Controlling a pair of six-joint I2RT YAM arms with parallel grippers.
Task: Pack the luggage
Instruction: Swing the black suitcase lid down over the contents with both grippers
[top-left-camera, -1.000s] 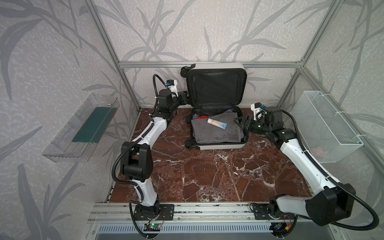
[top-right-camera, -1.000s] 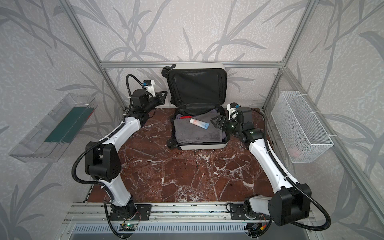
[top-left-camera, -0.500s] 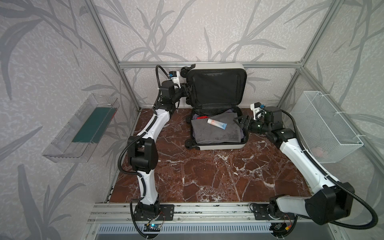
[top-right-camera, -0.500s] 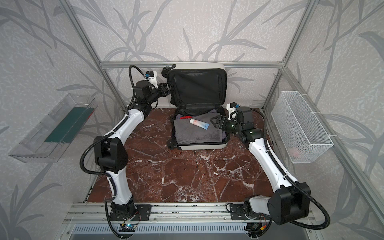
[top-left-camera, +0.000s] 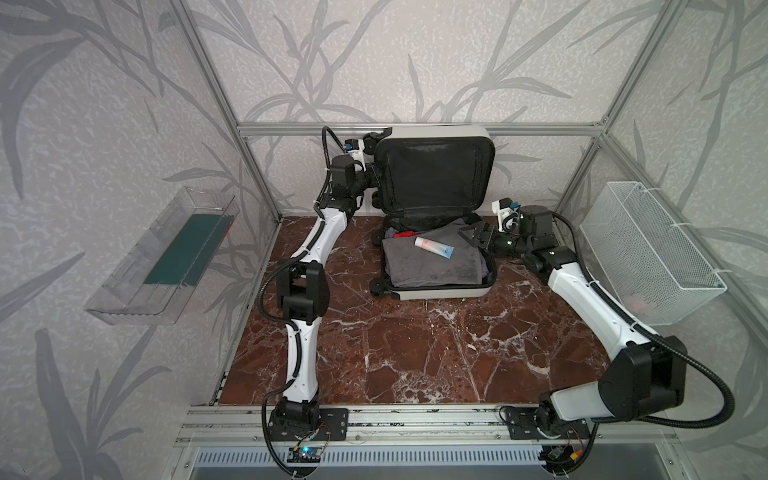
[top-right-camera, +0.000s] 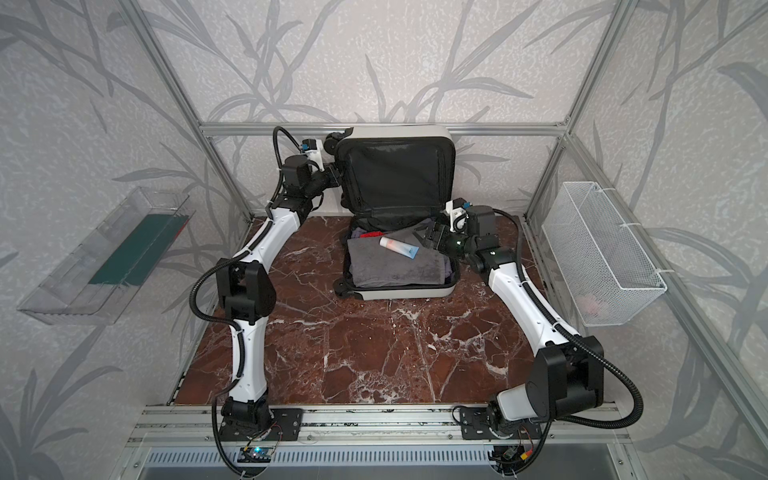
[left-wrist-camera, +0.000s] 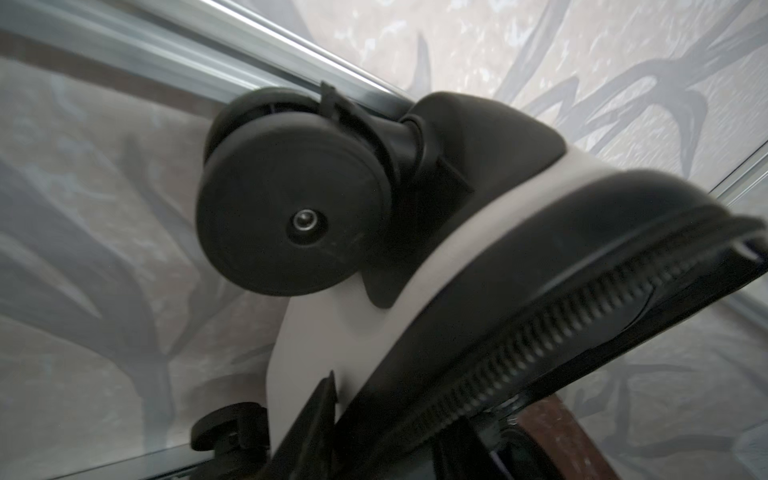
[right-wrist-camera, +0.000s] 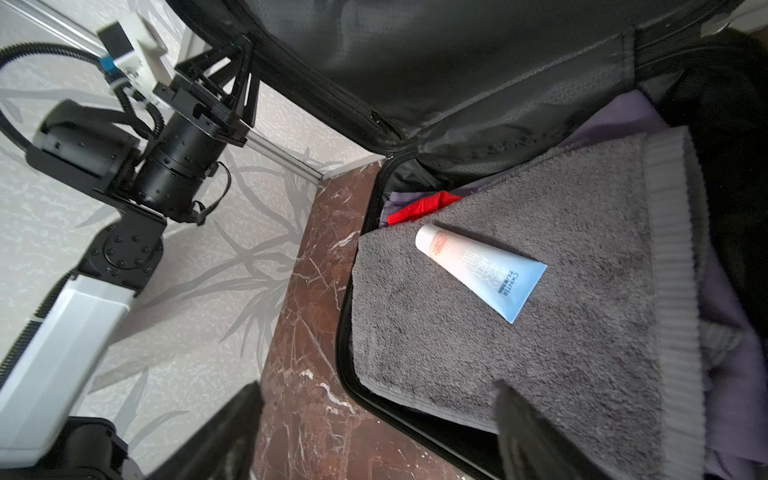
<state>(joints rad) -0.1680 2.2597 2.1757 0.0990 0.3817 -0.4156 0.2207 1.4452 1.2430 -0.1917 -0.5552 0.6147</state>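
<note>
Luggage (top-left-camera: 434, 174) is sitting open at the middle of the bench's (top-left-camera: 415, 365) back edge, its white base lying flat and its black-lined lid standing upright against the rear rail. The left gripper (top-left-camera: 376, 176) is reaching in at the lid's left edge, just below the upper wheel (left-wrist-camera: 291, 216). Its jaws are straddling the zippered rim, one finger (left-wrist-camera: 316, 415) lying against the white shell. I cannot tell whether they are pressing on it. The right gripper (top-left-camera: 478, 235) is hovering over the base's right rear corner with its jaws standing wide apart, gripping nothing. A grey towel (top-left-camera: 432, 266) is covering most of the base. A pale pink-and-blue tube (top-left-camera: 434, 247) is lying on the towel toward the hinge, and a red item (top-left-camera: 401, 234) is peeking out beside the tube's cap.
</note>
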